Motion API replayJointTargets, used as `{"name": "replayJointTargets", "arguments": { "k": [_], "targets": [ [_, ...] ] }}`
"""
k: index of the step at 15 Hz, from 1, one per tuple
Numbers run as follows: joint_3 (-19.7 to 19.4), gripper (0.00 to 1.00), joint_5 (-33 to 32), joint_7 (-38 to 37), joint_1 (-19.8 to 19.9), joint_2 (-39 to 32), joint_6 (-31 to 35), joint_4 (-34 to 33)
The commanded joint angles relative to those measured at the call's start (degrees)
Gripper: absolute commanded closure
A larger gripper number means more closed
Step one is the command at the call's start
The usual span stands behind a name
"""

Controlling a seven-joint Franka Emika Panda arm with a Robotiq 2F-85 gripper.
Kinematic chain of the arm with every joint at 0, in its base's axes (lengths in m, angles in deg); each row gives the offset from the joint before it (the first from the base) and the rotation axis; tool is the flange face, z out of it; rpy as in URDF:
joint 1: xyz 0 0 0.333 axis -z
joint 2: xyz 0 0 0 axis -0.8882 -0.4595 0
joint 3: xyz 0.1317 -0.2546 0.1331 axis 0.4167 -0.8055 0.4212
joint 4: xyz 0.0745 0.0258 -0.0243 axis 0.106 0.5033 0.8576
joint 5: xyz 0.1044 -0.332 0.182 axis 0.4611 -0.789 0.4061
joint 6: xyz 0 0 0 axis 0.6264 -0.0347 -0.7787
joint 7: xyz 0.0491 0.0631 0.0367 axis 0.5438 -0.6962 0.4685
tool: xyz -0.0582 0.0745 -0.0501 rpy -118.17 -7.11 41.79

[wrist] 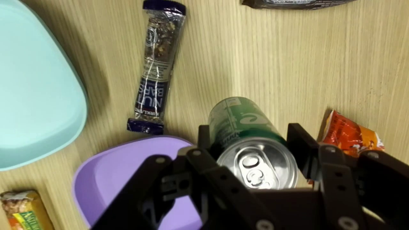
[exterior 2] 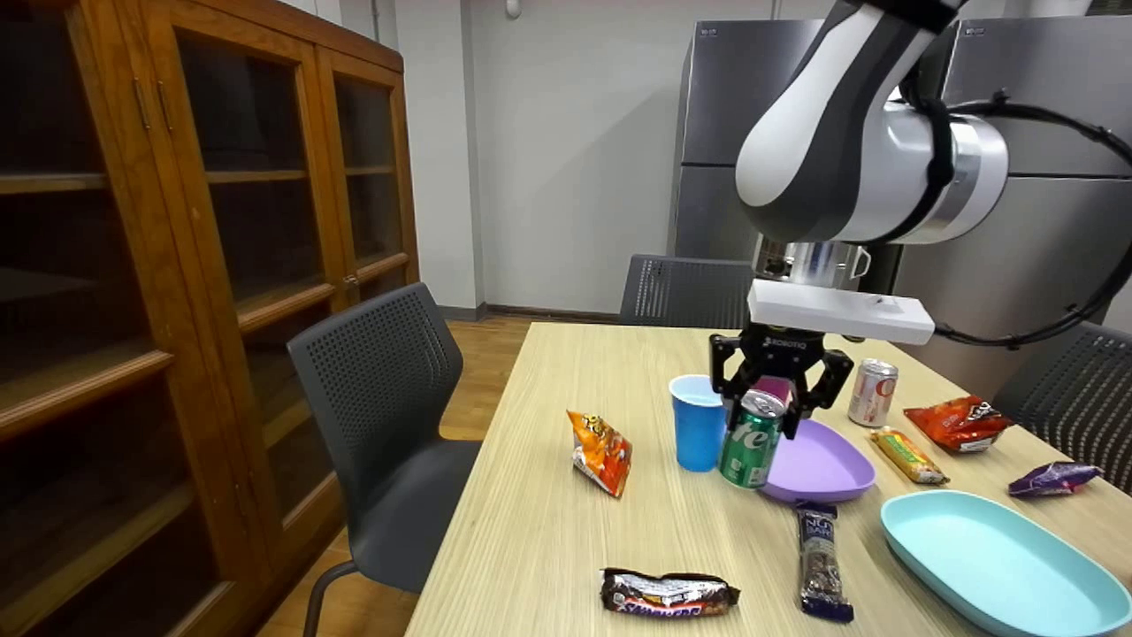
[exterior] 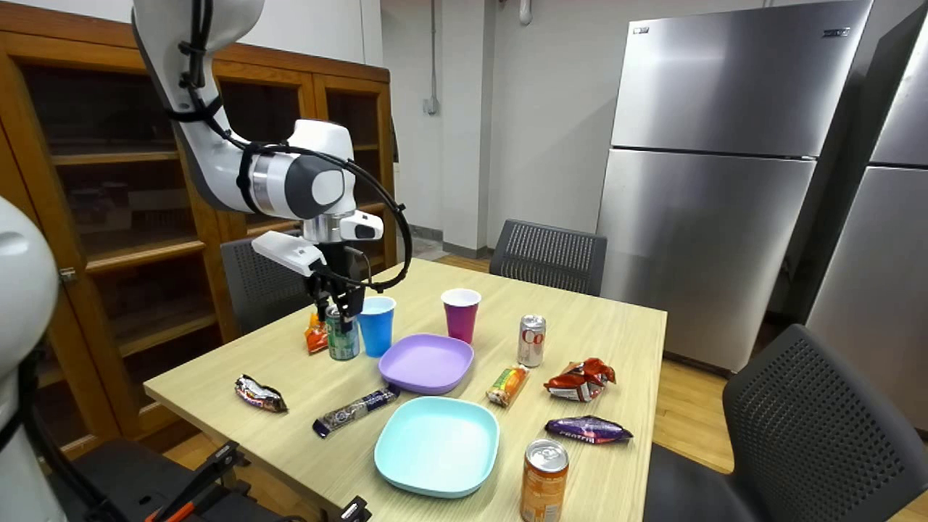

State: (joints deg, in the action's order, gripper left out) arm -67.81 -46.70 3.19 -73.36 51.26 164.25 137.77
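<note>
Grips the green Sprite can in the gripper. Presses black fingers on both sides of it, near the shiny top. Holds the can about upright, low at the wooden table, between a blue cup just beside it and an orange snack bag a little way off. Hard to tell touching the table from hanging just above.

Points the gripper almost straight down. Slants the white arm down from up high, with a sharp bend at the wrist, and carries a black cable in a big loop out to the side in both exterior views.

Has a purple plate close to the can, too, then a Kirkland nut bar near its rim, and a deep pink cup just behind it in an exterior view. Has a Snickers bar farther off, near the edge of the table.

Has more things past that: a pale blue plate, a granola bar, a silver Coke can, a red snack bag, a purple protein bar and an orange soda can.

Has gray chairs around the table. Shows, way in back, a brown wooden cupboard and two tall, shiny steel fridges.
</note>
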Motion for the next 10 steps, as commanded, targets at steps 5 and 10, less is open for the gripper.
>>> {"name": "replayJointTargets", "arguments": {
  "k": [5,10],
  "targets": [
    [-4.5,0.63,-0.6,-7.0,2.5,6.3,-1.1,6.9],
    [-8.8,0.63,-1.9,-12.6,4.4,6.9,-0.1,9.2]
  ]
}}
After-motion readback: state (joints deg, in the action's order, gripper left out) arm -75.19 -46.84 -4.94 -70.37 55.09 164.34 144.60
